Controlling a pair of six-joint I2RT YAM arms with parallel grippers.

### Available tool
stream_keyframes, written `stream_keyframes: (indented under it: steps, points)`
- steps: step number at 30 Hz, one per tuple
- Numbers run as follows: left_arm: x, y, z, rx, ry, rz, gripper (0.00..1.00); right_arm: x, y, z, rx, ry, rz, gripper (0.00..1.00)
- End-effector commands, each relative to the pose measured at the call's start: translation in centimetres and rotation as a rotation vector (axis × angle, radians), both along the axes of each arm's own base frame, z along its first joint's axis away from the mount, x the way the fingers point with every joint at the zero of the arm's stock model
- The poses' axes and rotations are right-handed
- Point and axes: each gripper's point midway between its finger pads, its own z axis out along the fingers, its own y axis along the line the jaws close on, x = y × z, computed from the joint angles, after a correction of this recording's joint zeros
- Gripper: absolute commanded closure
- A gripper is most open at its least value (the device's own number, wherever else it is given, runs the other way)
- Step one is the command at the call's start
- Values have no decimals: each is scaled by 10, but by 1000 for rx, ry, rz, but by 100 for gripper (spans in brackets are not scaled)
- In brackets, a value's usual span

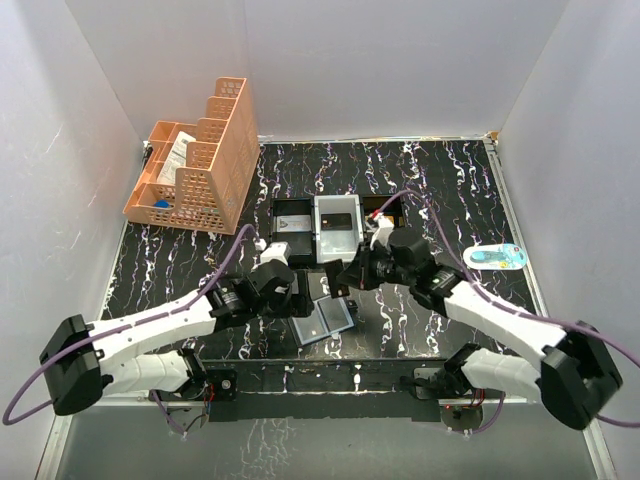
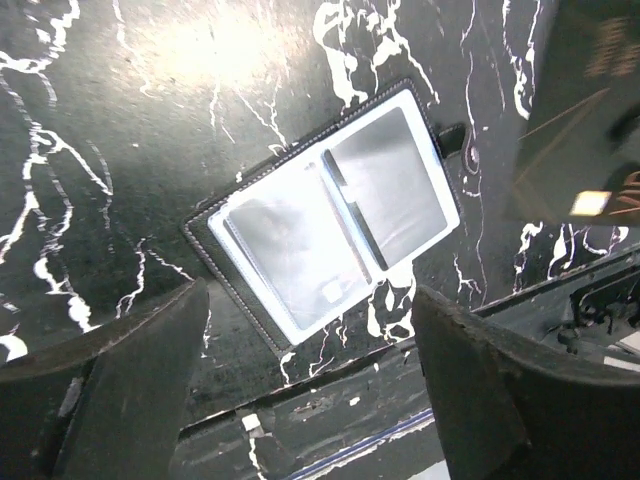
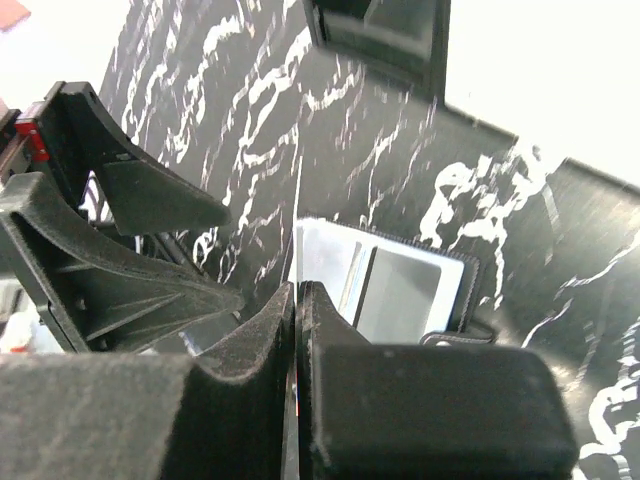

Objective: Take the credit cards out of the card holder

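Observation:
The grey-blue card holder (image 1: 325, 318) lies open and flat on the marble mat between the arms. It also shows in the left wrist view (image 2: 335, 215) and the right wrist view (image 3: 400, 285). Both of its panels are empty clear pockets. The black tab (image 2: 452, 138) is at its edge. My left gripper (image 2: 310, 300) hovers open over the holder, with one finger on each side. My right gripper (image 3: 298, 292) is shut on a thin dark card (image 3: 299, 200), seen edge-on and held above the holder's edge. The card also shows in the left wrist view (image 2: 575, 130).
A black-and-white three-compartment tray (image 1: 322, 226) stands just behind the grippers. An orange basket (image 1: 200, 165) is at the back left. A small blue-and-white object (image 1: 495, 257) lies at the right. The table's near edge rail (image 2: 400, 400) is close below the holder.

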Motion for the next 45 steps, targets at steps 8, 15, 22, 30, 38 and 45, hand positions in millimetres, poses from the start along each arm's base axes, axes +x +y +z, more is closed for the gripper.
stream_keyframes:
  steps: [8, 15, 22, 30, 38, 45]
  points:
    - [60, 80, 62, 162, -88, 124, 1, 41, -44, 118, -60, -859, -92, 100]
    - [86, 135, 80, 214, -135, 269, 1, 87, -64, 101, -504, -1053, -8, 100]
    - [78, 156, 85, 243, -246, 283, 1, 131, -44, 69, -716, -1043, 158, 100]
    - [74, 158, 73, 233, -270, 285, 1, 161, -25, 52, -817, -1066, 279, 100]
    - [75, 175, 69, 333, -232, 340, 1, 187, -16, 29, -936, -1102, 392, 100]
    - [72, 177, 84, 275, -306, 365, 1, 207, -8, 20, -957, -1135, 469, 100]
